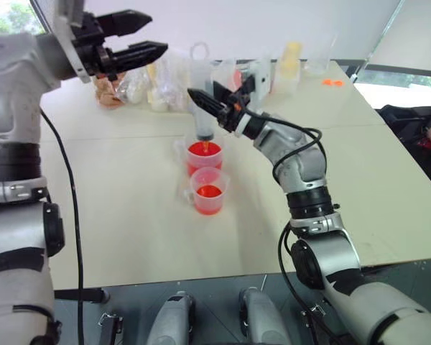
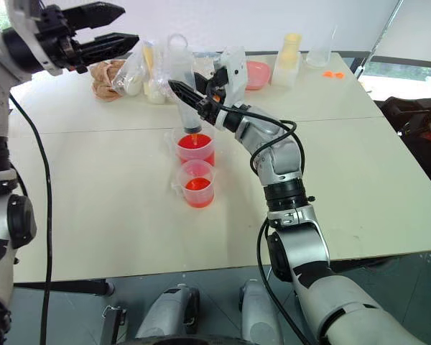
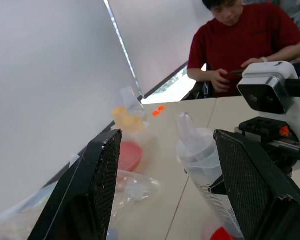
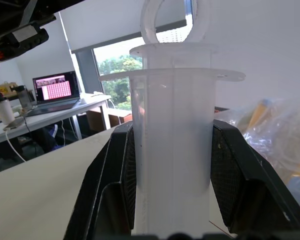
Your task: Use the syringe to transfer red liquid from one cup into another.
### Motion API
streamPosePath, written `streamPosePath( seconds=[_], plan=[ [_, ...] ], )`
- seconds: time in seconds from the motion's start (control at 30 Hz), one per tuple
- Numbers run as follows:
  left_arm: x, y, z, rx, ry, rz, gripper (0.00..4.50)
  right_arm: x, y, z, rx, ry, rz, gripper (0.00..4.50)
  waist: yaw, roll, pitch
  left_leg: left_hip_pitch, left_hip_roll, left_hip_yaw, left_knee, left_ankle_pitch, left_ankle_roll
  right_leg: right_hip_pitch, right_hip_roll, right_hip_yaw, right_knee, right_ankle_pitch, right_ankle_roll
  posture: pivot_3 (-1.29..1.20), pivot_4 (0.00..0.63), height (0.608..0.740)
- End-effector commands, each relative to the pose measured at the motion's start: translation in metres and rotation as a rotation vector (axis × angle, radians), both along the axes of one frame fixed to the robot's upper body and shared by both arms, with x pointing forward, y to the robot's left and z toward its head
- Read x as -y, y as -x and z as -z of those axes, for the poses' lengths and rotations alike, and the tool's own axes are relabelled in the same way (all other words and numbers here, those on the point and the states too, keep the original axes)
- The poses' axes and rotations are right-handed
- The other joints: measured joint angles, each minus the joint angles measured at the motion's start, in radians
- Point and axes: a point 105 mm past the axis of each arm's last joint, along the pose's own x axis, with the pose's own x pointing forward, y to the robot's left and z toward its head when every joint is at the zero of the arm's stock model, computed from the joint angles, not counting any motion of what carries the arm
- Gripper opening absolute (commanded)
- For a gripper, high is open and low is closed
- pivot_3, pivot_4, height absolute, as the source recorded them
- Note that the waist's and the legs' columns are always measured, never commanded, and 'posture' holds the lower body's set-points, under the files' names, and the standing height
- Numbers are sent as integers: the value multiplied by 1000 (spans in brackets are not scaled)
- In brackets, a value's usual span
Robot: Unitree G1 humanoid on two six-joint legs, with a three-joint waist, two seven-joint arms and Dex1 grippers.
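From the head camera I see my right gripper clamped on the syringe, which stands upright with its orange tip down over the larger cup. That cup sits on the white table and holds red liquid. The smaller cup stands just in front of it, nearer me, touching or almost touching, also with red in it. My left gripper is raised off to the left, above the table, fingers well apart and holding nothing. Plastic bags lie along the far edge.

In the left wrist view my two fingers stand wide apart and empty; between them I see the syringe's plunger top and barrel, and a person in a red shirt sits beyond the table.

In the right wrist view both fingers press against the syringe's clear barrel, its flange and plunger ring above them.
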Motion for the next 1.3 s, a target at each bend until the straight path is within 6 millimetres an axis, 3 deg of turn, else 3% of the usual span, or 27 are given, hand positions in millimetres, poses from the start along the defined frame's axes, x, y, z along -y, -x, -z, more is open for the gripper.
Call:
streamPosePath(
  seconds=[0.03, 0.37, 0.7, 0.9, 1.3],
  plan=[
    [9, 0, -20, 107, -33, -2, 3086, -5, 8, -17, 83, -20, -23, 1460, 0, 0, 0, 0, 0, 0, 0, 0, 0, 0, 0, 0, 0, 0, 0, 0, 150, 740],
    [26, -15, -3, 96, -107, 44, 3086, -9, 8, -11, 90, -22, -2, 1460, -2, 0, 0, 0, 0, 0, 0, 0, 0, -1, 0, 0, 6, 0, 0, 0, 150, 740],
    [42, -31, 2, 131, -157, -25, 3086, -11, 7, -8, 88, -18, 19, 1460, 0, 0, 0, 0, 0, 0, 0, 0, 0, -1, 0, 1, 6, 0, 0, 0, 150, 740],
    [41, -39, 0, 162, -176, -97, 3086, -12, 8, -9, 93, -22, 25, 1460, -1, 0, 0, 0, 0, 0, 0, 0, 0, -2, 0, 1, 6, 0, 0, 0, 150, 740],
    [50, -41, 14, 252, -369, -145, 3086, -16, 12, -10, 92, -49, 20, 1460, -1, 0, 0, 0, 0, 0, 0, 0, 0, -2, 0, 1, 7, 0, 0, 0, 150, 740]
  ],
)
